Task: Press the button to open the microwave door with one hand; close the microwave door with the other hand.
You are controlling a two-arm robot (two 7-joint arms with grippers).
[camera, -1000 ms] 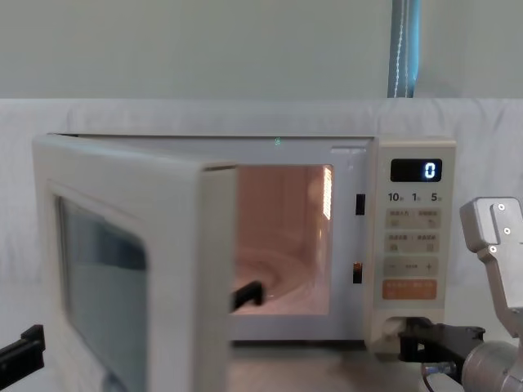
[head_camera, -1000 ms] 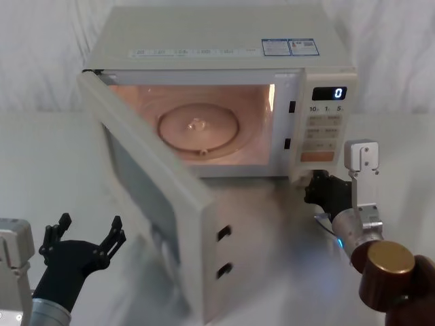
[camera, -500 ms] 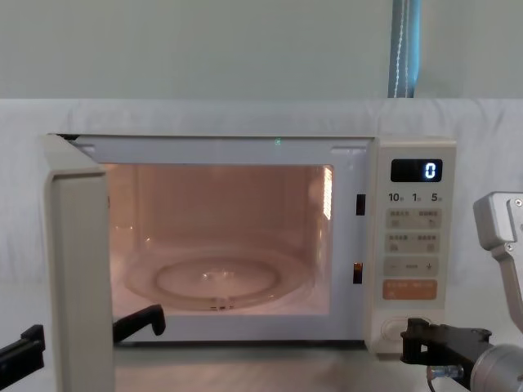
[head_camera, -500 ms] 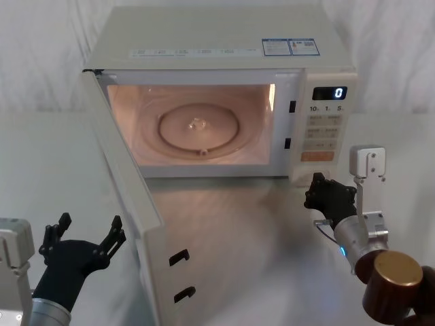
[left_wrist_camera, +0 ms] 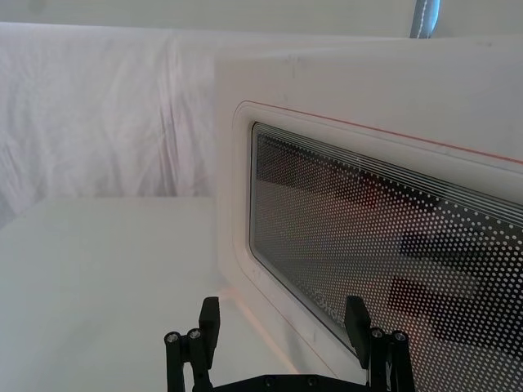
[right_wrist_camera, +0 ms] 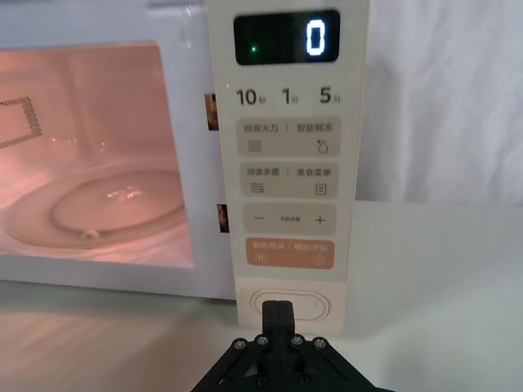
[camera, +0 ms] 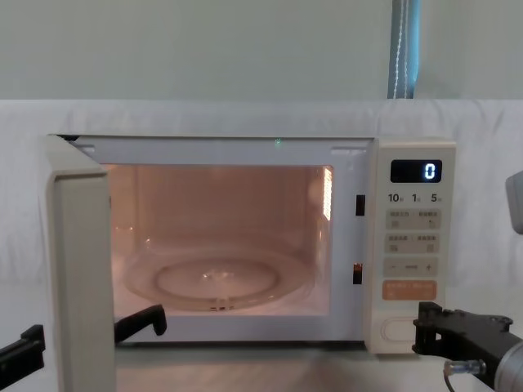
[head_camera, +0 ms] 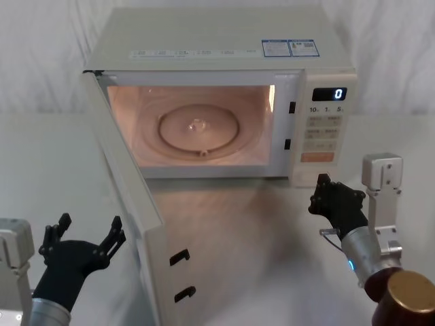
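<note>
The cream microwave (head_camera: 224,41) stands at the back of the table, its cavity lit. The microwave door (head_camera: 129,197) hangs wide open on its left hinge, its edge toward me. My left gripper (head_camera: 90,224) is open near the front left, just outside the door's windowed face (left_wrist_camera: 392,245) and not touching it. The right gripper (head_camera: 321,183) is shut, its tip a short way in front of the button (right_wrist_camera: 315,305) at the foot of the control panel. In the chest view the button (camera: 398,328) sits just left of the shut right gripper (camera: 422,328).
A glass turntable (head_camera: 198,127) lies in the lit cavity. Above the button are the orange key (right_wrist_camera: 292,253), beige keys and the display (right_wrist_camera: 286,37) reading 0. White cloth hangs behind the table (head_camera: 272,244).
The door has finished swinging out to the left and now stands still. The shut right gripper has drawn back from the button toward me. My left gripper has stayed put.
</note>
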